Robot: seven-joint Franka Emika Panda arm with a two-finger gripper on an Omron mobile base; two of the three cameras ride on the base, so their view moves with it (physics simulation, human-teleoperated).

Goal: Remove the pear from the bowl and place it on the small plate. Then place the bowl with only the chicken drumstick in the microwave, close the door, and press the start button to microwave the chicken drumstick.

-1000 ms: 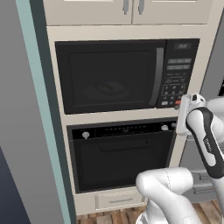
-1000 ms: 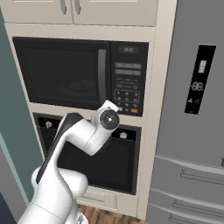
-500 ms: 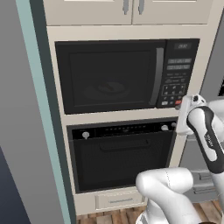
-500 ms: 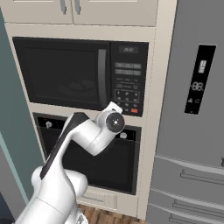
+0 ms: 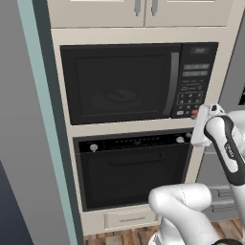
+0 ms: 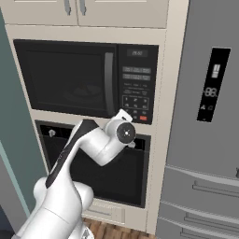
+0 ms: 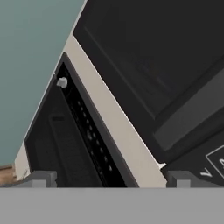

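Presently, item one: microwave (image 5: 139, 81), black, built into the cream cabinet column above the oven (image 5: 136, 170). Its door (image 5: 117, 82) is shut, with the long vertical handle (image 5: 174, 84) at the door's right edge, beside the keypad panel (image 5: 194, 83). A faint pale oval shows through the dark glass; the bowl cannot be made out there, so its place cannot be told.

Item two: claw (image 7: 109, 177), empty, fingers spread wide with nothing between them. The hand camera looks at the cream strip between microwave and oven, with an oven knob (image 7: 62, 82) to one side and a corner of the keypad at the far edge. From the right base view the wrist hangs just below the keypad, near the red button (image 6: 143, 118) in its bottom row.

Item three: refrigerator (image 6: 205, 116), grey, to the right of the column, well apart from the arm.

Risk, as a judgement: the remaining step appears to be the start press. With the fingers spread, a tip may strike a neighbouring key or the red one rather than start. An approach set too low would meet the cream strip or the oven's control bar.
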